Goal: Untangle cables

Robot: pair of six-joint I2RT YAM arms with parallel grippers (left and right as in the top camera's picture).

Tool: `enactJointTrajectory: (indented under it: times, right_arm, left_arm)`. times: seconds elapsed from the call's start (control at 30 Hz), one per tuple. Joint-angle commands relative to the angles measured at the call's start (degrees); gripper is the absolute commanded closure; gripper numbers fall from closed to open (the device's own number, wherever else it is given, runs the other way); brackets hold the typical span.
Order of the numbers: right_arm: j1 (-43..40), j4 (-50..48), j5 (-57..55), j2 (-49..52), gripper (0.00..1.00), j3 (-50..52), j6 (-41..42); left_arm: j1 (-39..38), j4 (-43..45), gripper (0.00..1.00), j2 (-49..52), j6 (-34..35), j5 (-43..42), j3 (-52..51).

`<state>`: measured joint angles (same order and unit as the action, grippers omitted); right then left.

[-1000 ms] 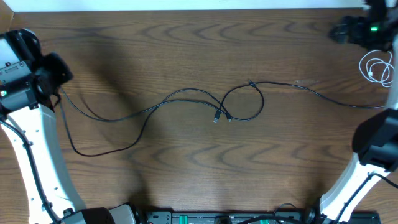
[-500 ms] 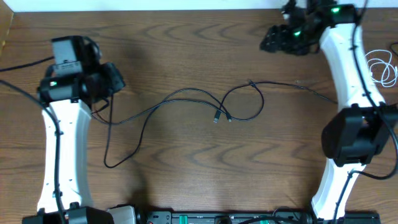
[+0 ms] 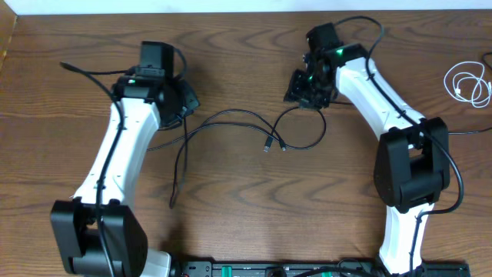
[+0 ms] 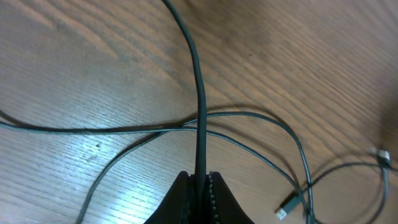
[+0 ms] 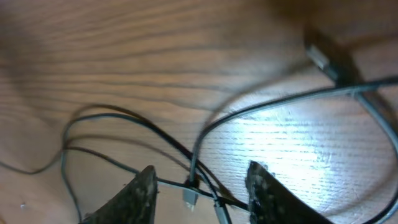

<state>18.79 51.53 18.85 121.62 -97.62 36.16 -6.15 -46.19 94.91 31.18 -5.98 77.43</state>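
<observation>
The long black cable point(image 3: 231, 113) lies in loops across the middle of the table, with two small plug ends point(image 3: 267, 145) close together. My left gripper point(image 3: 187, 102) is shut on this cable near its left part. In the left wrist view the cord point(image 4: 198, 93) runs straight up out of the closed jaws point(image 4: 200, 177). My right gripper point(image 3: 301, 91) hovers over the loop's back edge. Its fingers point(image 5: 146, 186) stand apart, open, with crossing black strands and a plug point(image 5: 191, 198) between them. The white cable point(image 3: 465, 83) lies coiled at the far right, apart from both grippers.
A thicker black arm wire point(image 3: 77, 71) trails off the left arm. A loose tail of the black cable point(image 3: 177, 185) hangs toward the front. Both arm bases point(image 3: 100, 238) stand at the front edge, and a white strip point(image 3: 231, 6) marks the table's back edge.
Both arms swung in from the table's sides to the middle. The left one dragged the black cable's left part rightward. The right gripper's jaws have narrowed over the loop.
</observation>
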Motion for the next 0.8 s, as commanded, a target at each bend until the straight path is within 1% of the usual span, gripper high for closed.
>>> enactJointTrajectory:
  times: [0.0, 0.17, 0.27, 0.5, 0.6, 0.77]
  right_arm:
    - [1.4, -2.49, -4.68, -1.49, 0.61, 4.28, 9.25]
    - [2.49, -12.46, -5.2, -1.49, 0.68, 10.88, 12.59]
    - [2.67, -16.57, -5.2, -1.49, 0.69, 12.96, 12.68]
    - [2.71, -18.43, -6.95, -0.57, 0.7, 14.14, 12.66]
    - [2.71, -19.17, -6.95, 0.44, 0.73, 14.14, 12.63]
    - [2.71, -19.82, -7.43, 1.33, 0.82, 14.16, 12.44]
  left_arm:
    - [-1.64, 0.26, 0.93, 1.75, 5.07, 4.68, -0.35]
    - [-2.95, 0.44, 0.93, 2.95, 5.11, 5.4, -0.35]
    - [-2.93, 0.44, 0.92, 2.97, 5.11, 5.4, -0.35]
    - [-2.95, 0.44, 0.93, 2.97, 5.11, 5.38, -0.35]
    - [-2.95, 0.44, 0.93, 2.97, 5.11, 5.4, -0.35]
    - [-2.95, 0.42, 0.93, 2.97, 5.11, 5.4, -0.35]
